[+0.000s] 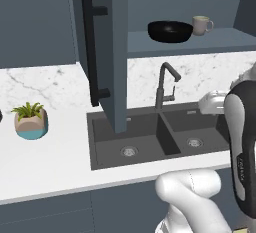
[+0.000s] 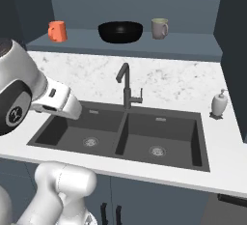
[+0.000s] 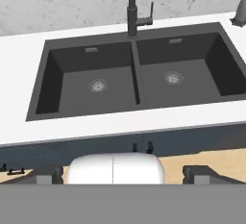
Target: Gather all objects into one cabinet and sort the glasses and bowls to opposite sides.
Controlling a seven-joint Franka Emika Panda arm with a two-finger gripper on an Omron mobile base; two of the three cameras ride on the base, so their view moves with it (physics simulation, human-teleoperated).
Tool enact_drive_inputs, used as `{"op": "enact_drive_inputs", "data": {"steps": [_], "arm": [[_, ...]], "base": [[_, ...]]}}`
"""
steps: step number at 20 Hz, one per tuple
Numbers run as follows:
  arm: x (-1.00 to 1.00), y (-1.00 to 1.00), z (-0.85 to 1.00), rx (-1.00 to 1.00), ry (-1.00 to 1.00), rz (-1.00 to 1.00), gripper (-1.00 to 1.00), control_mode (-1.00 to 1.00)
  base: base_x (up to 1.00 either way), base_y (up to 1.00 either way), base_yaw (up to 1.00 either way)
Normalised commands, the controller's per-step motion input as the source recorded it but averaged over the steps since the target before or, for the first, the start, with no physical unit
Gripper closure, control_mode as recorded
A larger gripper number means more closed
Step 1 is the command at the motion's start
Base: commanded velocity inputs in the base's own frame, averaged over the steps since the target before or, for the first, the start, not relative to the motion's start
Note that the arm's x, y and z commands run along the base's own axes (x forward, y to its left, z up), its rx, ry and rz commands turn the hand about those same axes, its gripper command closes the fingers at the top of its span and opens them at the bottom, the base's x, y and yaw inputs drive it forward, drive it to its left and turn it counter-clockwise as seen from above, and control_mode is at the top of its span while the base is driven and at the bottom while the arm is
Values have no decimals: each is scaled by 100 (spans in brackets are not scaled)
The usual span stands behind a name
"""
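Three pieces of tableware stand on the open cabinet's shelf (image 2: 193,50) above the sink: an orange cup (image 2: 57,31) near the left end, a wide black bowl (image 2: 120,32) about mid-shelf, and a grey-beige mug (image 2: 159,28) just right of the bowl, its handle turned right. The cabinet door (image 1: 107,52) hangs swung open, with its long black bar handle (image 1: 92,52) facing out. My pincer (image 3: 123,174) is spread wide and empty, its dark tips at the bottom of the hand view, looking down on the double sink (image 3: 134,76) and faucet (image 3: 135,6), well apart from the shelf.

All three look rigid, hard and light, probably ceramic-like, so no give under the fingers. Bowl's glossy skin I judge slippery; its width likely exceeds my span, so I would pinch its rim, one finger inside, one outside. Cup is plain and narrow: I would take it across the body, or by the rim. Mug I would take across the body, clear of the handle. Bowl and mug stand close together, so a careless reach could knock one.
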Motion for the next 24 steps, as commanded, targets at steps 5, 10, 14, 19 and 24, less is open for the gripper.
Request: {"op": "enact_drive_inputs", "data": {"steps": [5, 10, 14, 19, 24], "arm": [[-7, 8, 30, 0, 0, 0, -100, -100], [0, 11, 11, 0, 0, 0, -100, -100], [0, 1, 0, 0, 3, 0, -100, -100], [0, 5, -6, -4, 1, 0, -100, -100], [0, 7, -19, -9, 0, 0, -100, -100]], "base": [[0, 0, 0], [0, 0, 0], [0, 0, 0], [0, 0, 0], [0, 0, 0]]}}
